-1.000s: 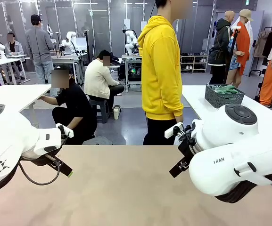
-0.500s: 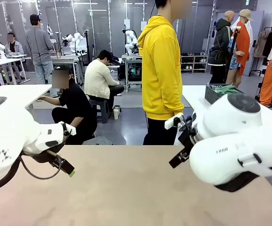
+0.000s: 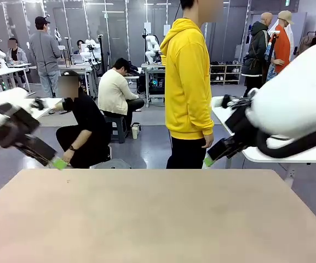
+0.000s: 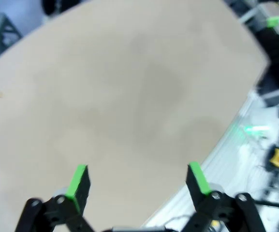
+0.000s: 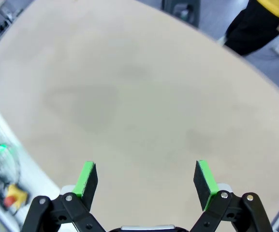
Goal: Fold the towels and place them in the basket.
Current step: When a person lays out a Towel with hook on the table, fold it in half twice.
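Claws are rising high and apart, and that looks deliberate to me. Seen from the front, your left claw [image 4: 138, 174] is high above the tabletop by its far-left corner and your right claw [image 5: 145, 171] right of centre near its far edge, both tilting down and inward toward the middle. Each has its green pads [image 5: 87, 178] spread as wide as they go, and neither is gripping or touching anything; plain beige surface is showing through both gaps. I am reading this as a quick lift, taking both arms up and away from the table.

A person in a yellow hoodie [image 3: 188, 82] is standing at 12 o'clock, just beyond the far edge, with one hand [image 3: 207, 141] hanging loose and seemingly carrying nothing. You cannot tell from these views where the towels and the basket are sitting; your right arm [image 3: 294, 104] is covering much of a second, white tabletop [image 3: 305, 155] out at 2 o'clock.

Folding is not yet beginning. You are probably needing a towel flat in the middle before either claw is worth lowering.
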Action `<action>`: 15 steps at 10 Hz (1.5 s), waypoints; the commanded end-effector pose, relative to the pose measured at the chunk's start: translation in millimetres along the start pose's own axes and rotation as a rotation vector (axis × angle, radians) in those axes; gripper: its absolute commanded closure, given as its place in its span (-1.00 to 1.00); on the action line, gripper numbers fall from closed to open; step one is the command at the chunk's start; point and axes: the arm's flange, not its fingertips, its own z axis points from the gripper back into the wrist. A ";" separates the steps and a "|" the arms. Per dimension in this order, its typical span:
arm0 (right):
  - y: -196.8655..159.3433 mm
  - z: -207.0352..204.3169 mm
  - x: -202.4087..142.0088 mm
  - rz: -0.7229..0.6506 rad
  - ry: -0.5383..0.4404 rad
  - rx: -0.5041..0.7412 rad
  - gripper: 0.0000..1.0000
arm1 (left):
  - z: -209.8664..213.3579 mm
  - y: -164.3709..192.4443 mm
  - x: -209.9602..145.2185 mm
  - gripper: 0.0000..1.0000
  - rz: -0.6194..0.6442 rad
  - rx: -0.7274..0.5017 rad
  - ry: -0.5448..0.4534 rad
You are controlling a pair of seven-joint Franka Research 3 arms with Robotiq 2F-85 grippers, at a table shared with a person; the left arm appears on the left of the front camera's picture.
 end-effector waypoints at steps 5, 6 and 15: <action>-130.4 111.9 -90.7 -0.263 -0.113 0.599 -1.00 | 107.6 96.7 -104.1 -1.00 0.160 -0.501 -0.264; -149.4 122.9 -113.5 -0.278 -0.173 0.658 -1.00 | 117.3 114.2 -126.4 -1.00 0.186 -0.549 -0.332; -182.1 133.8 -181.3 -0.379 -0.288 0.733 -1.00 | 131.8 169.2 -225.7 -1.00 0.393 -0.547 -0.464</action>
